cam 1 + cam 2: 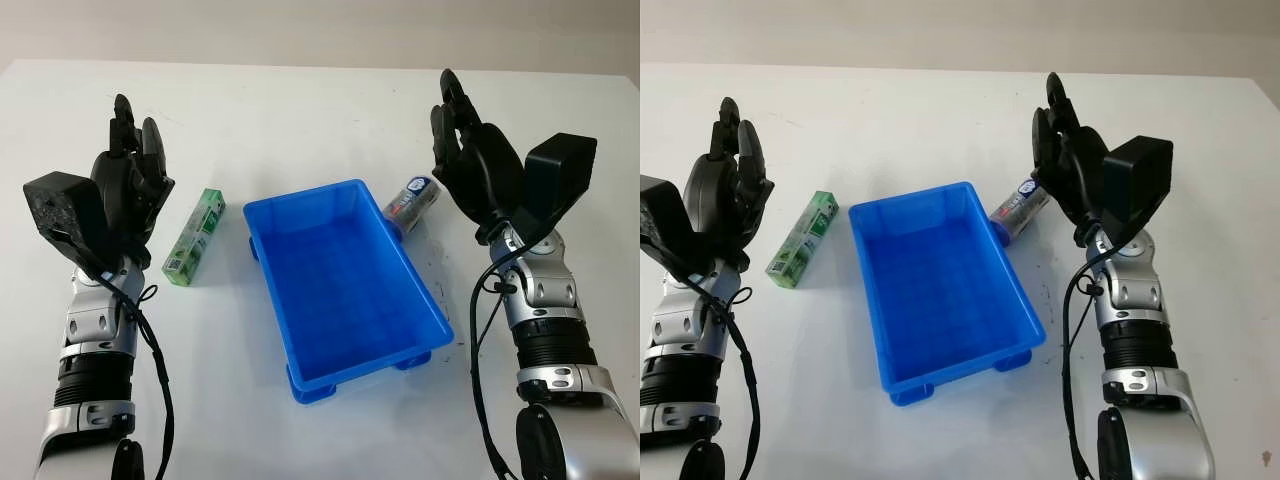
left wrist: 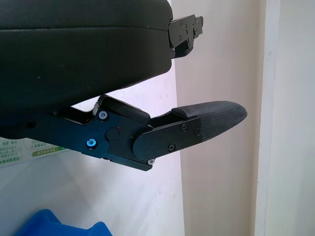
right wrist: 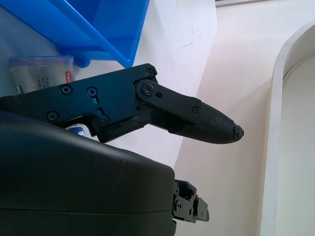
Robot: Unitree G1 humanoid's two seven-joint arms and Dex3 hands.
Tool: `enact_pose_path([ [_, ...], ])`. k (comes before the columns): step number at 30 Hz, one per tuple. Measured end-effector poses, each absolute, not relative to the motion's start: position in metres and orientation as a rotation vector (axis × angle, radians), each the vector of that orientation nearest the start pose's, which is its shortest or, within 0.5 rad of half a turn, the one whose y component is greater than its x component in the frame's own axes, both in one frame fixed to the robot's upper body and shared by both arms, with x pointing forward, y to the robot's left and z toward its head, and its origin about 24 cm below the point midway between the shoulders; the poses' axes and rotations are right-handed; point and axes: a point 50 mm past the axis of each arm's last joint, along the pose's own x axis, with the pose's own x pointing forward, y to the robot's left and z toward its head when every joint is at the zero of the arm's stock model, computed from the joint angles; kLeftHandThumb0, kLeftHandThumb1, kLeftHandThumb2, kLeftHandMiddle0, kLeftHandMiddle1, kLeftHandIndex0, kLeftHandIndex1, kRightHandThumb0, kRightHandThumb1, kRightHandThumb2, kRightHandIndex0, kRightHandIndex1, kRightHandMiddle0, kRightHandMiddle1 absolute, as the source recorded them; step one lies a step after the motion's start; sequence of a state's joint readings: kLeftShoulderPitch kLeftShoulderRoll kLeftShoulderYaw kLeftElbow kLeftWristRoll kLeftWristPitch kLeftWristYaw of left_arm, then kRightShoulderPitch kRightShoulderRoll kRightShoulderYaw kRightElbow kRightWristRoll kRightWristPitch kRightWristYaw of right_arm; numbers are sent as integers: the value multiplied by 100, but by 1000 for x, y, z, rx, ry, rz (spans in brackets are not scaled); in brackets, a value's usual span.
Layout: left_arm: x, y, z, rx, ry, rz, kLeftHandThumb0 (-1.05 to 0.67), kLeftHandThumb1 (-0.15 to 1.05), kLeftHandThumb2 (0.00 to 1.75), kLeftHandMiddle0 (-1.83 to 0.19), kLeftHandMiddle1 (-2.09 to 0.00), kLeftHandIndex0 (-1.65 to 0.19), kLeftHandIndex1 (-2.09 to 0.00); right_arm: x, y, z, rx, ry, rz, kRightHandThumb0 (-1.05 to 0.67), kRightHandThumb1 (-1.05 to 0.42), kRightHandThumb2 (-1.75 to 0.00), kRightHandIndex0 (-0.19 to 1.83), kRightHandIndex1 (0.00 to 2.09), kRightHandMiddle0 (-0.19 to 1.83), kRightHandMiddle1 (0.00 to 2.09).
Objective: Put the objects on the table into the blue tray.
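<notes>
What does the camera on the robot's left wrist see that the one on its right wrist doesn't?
The left wrist view takes in the green box lying beside the open left hand. The right wrist view instead takes in the clear packet next to the open right hand. Both catch a piece of the blue tray, the white table and the pale wall beyond.

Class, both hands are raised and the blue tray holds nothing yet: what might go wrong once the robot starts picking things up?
1. The small packet lies against the blue tray, so the open right hand might nudge the tray.
2. The green box lies flat; the open left hand may push it away instead of gripping.
</notes>
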State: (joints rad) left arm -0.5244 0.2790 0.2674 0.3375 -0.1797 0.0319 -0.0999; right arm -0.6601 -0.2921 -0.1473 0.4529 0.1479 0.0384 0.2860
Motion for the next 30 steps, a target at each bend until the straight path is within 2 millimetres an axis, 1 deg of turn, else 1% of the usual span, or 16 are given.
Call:
enact_pose_path([
  [6, 342, 236, 136, -8, -205, 94, -81, 105, 69, 19, 0, 19, 0, 366, -195, 151, -90, -184, 203, -73, -105, -77, -19, 0, -19, 0],
  [14, 345, 238, 141, 1, -215, 98, -81, 105, 68, 19, 0, 19, 0, 368, -197, 144, -99, -151, 214, -73, -105, -76, -19, 0, -19, 0],
  [16, 345, 238, 142, 0, -217, 103, -81, 105, 68, 19, 0, 19, 0, 369, -199, 147, -118, -162, 236, -74, -105, -73, -19, 0, -19, 0],
  [18, 345, 238, 142, -1, -217, 108, -81, 105, 69, 19, 0, 19, 0, 370, -205, 154, -162, -196, 253, -79, -105, -61, -19, 0, -19, 0],
  [20, 345, 238, 142, -1, -217, 108, -81, 105, 69, 19, 0, 19, 0, 373, -213, 165, -222, -225, 262, -83, -105, -53, -19, 0, -19, 0],
  [24, 345, 238, 143, -1, -221, 106, -81, 105, 69, 19, 0, 19, 0, 379, -229, 198, -498, -262, 288, -90, -105, -39, -19, 0, -19, 0],
  [25, 345, 238, 143, -1, -221, 105, -81, 105, 69, 19, 0, 19, 0, 380, -233, 207, -585, -268, 291, -91, -104, -26, -19, 0, -19, 0],
  [27, 345, 238, 144, 0, -223, 102, -81, 105, 69, 19, 0, 19, 0, 381, -240, 222, -698, -267, 299, -89, -99, -12, -19, 0, -18, 2],
  [28, 345, 238, 144, 0, -224, 101, -81, 105, 69, 19, 0, 19, 0, 382, -242, 227, -741, -263, 304, -88, -93, -7, -17, 2, -16, 3],
  [30, 345, 238, 144, 0, -224, 101, -81, 105, 68, 19, 0, 19, 0, 383, -243, 236, -830, -248, 318, -87, -86, -3, -15, 3, -14, 4],
])
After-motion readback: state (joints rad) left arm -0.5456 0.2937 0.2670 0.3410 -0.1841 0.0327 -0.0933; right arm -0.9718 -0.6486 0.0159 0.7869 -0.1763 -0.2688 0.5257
